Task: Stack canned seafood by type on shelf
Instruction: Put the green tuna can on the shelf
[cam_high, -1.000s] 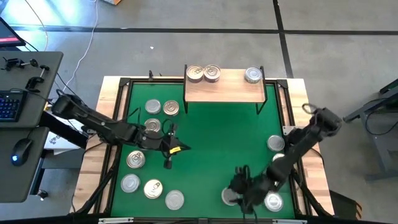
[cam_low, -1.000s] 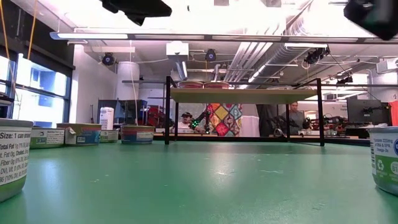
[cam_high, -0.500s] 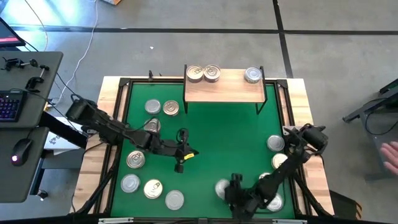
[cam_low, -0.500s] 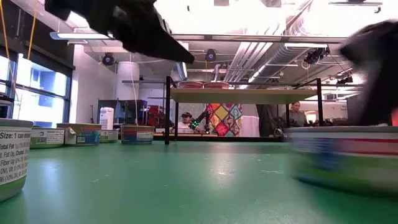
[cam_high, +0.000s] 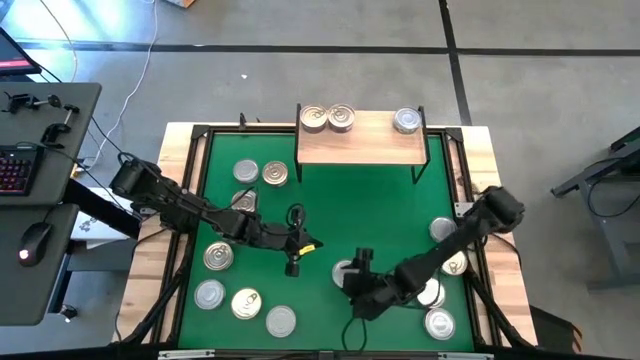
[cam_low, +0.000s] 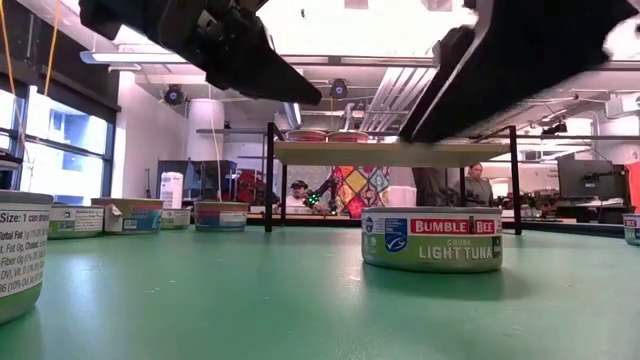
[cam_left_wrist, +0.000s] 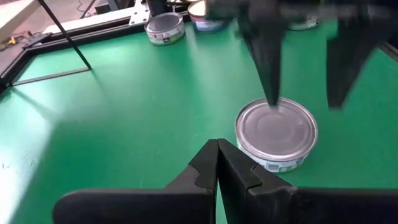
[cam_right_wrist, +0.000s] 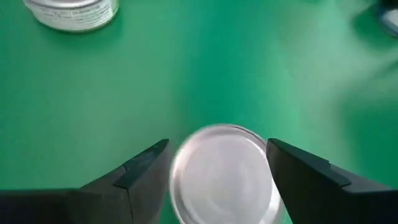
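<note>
The right gripper (cam_right_wrist: 217, 163) is hovering with fingers apart, straddling a silver tin (cam_high: 346, 272) sitting on the green mat (cam_high: 370, 210) mid-worktop. The left gripper (cam_left_wrist: 217, 163), fingers pressed together, is hanging just beside it. Beyond, the shelf (cam_high: 362, 143) is carrying three tins; in the low view, a workshop room is showing behind, and the arms are cropped overhead.

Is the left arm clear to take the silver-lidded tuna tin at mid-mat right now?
Probably not yet. The right gripper hangs over that tuna tin, jaws open to either side, so it stands in the way. The left gripper waits beside it, jaws shut.
</note>
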